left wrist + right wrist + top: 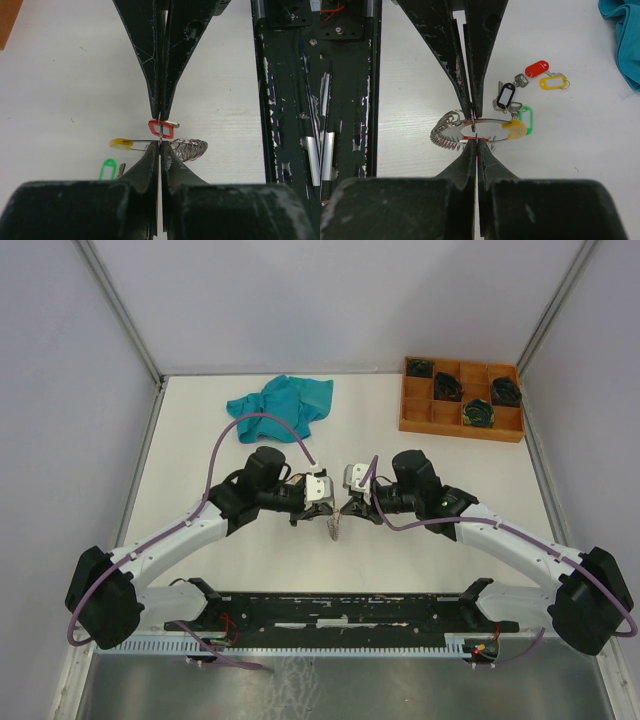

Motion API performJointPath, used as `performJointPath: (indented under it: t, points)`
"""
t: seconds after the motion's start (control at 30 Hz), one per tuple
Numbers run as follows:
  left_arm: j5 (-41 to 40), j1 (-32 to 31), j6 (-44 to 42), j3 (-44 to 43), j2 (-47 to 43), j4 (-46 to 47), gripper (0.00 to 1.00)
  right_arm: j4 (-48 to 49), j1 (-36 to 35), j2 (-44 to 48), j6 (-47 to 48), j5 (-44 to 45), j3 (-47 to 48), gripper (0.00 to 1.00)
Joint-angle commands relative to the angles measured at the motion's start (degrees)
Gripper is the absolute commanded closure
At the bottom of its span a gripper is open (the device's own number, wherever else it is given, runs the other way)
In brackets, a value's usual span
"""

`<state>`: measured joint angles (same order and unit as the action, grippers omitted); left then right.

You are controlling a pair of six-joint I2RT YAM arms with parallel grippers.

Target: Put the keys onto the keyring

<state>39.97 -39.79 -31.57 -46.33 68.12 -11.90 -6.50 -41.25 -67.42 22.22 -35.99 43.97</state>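
Note:
The keyring (488, 120) is a thin silver wire loop held well above the table, with a yellow sleeve (515, 130) on one arc and a coil of small rings (443, 137) on the other. My left gripper (160, 143) is shut on the ring's wire. My right gripper (476, 141) faces it tip to tip and is shut on a red-tagged key (161, 129) at the ring. Loose keys lie beyond on the table: black tag (506, 95), red tag (536, 68), yellow tag (552, 81), green tag (529, 120). From above, both grippers (336, 507) meet at the table's middle.
A teal cloth (280, 405) lies at the back left. An orange wooden tray (460, 427) with dark coiled bundles in its compartments stands at the back right. A black rail (340, 610) runs along the near edge between the arm bases.

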Motion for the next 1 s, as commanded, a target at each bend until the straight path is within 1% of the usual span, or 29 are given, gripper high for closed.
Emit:
performJointPath:
  t: [0.0, 0.53, 0.97]
  points:
    - [0.41, -0.26, 1.5, -2.17, -0.69, 2.13, 0.97, 1.95, -0.24, 1.28, 0.01, -1.51, 1.49, 0.99]
    - [0.77, -0.3, 1.64, -2.26, -0.17, 2.13, 0.97, 2.02, -0.3, 1.25, -0.16, -3.18, 1.74, 0.99]
    - [-0.15, -0.29, 1.47, -2.01, -0.94, 2.13, 0.97, 0.73, -0.26, 1.41, 0.11, -1.98, 1.67, 0.99]
